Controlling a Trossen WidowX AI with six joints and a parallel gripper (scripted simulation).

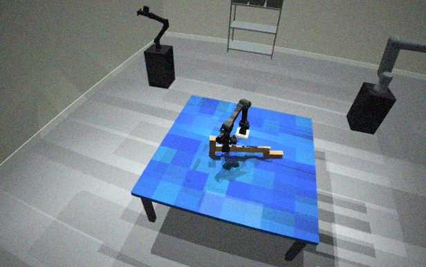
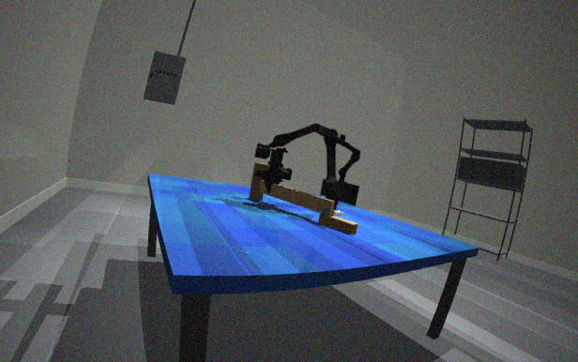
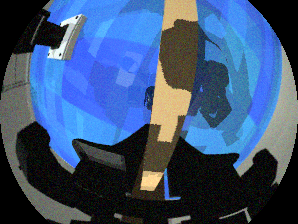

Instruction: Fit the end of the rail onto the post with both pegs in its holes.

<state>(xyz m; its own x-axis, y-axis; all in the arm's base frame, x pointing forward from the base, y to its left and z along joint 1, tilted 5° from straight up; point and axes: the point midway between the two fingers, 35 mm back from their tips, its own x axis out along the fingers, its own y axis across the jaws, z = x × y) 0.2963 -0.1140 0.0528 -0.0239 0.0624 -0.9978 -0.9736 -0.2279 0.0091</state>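
The wooden rail (image 1: 249,149) (image 2: 305,198) (image 3: 172,105) is held off the table at its post end and looks about level. Its far end sits at the bracket of the low footboard block (image 1: 276,155) (image 2: 342,225). The upright wooden post (image 1: 211,148) (image 2: 255,188) stands right at the rail's other end. No gap shows between them in the top view, but I cannot tell if they touch. The pegs and holes are hidden. My gripper (image 1: 225,149) (image 2: 268,187) (image 3: 156,127) is shut on the rail close to the post, pointing down from above.
The blue table (image 1: 235,204) (image 2: 263,258) carries the arm's white base plate (image 1: 243,133) (image 3: 68,37), behind the rail. Shadows of arm and rail fall on the table. Two other arms on black pedestals (image 1: 160,66) (image 1: 370,108) and a shelf rack (image 1: 254,26) stand away from the table.
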